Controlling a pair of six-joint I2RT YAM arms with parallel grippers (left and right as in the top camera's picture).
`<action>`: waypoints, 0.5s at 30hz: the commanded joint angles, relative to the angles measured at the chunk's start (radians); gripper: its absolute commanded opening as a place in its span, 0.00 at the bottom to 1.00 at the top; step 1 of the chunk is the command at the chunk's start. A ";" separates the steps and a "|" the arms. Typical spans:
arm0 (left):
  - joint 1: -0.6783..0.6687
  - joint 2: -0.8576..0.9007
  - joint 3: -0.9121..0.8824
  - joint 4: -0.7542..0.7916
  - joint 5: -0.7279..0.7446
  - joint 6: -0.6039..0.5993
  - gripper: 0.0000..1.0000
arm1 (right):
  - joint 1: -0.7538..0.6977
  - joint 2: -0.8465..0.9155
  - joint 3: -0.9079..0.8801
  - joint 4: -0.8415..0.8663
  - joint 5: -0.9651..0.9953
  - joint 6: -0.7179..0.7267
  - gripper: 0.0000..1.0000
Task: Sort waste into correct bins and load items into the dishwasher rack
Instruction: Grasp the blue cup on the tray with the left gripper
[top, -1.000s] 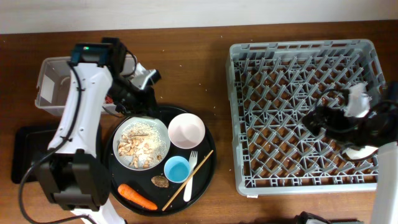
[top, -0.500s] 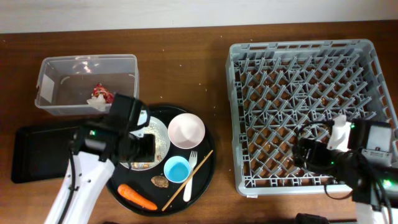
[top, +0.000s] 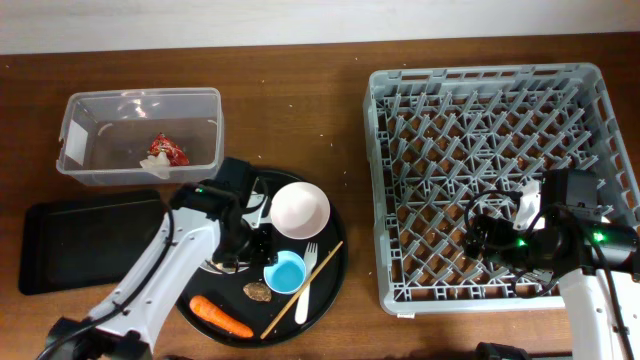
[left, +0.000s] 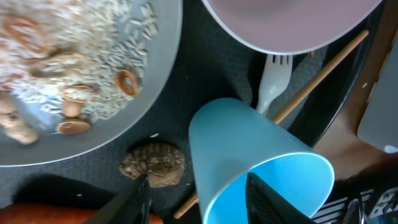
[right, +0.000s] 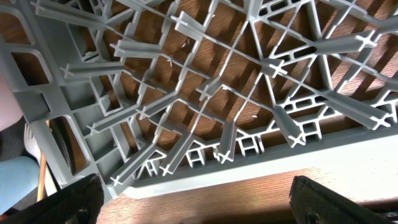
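Your left gripper (left: 196, 200) is down over the round black tray (top: 325, 300), at the small light-blue cup (left: 249, 149).
- Jaws parted. One finger (left: 132, 200) stands outside the cup beside the brown lump (left: 153, 163), with a gap to the cup wall. The other sits at the cup's mouth.
- Nothing is clamped, and the cup rests on the tray.

Around the cup, all on the round tray:
- The plate (left: 106, 129), carrying rice and beige scraps (left: 56, 74).
- The pink bowl (left: 292, 25), just beyond the cup.
- The white fork (left: 270, 81), tines toward the bowl, next to a wooden stick (left: 323, 71).
- The carrot (top: 220, 316), at the tray's near edge.

Bins:
- The clear tub (top: 70, 140) holds the red wrapper (top: 168, 148) and the white tissue (top: 155, 161), touching each other.
- The flat black tray (top: 80, 245) lies just in front of the tub.

Your right gripper (right: 214, 202) hangs above the dishwasher rack (top: 470, 120), over its near edge. Its fingers are spread wide, with only lattice pegs beneath and nothing grasped.
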 joint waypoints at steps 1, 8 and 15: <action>-0.031 0.031 -0.005 0.002 0.032 0.005 0.28 | 0.006 0.001 -0.005 -0.005 0.012 0.008 0.98; -0.031 0.031 -0.005 0.002 0.029 0.005 0.08 | 0.006 0.001 -0.005 -0.012 0.012 0.009 0.98; -0.020 0.030 0.013 -0.001 0.005 0.005 0.01 | 0.006 0.001 -0.005 -0.012 0.011 0.008 0.98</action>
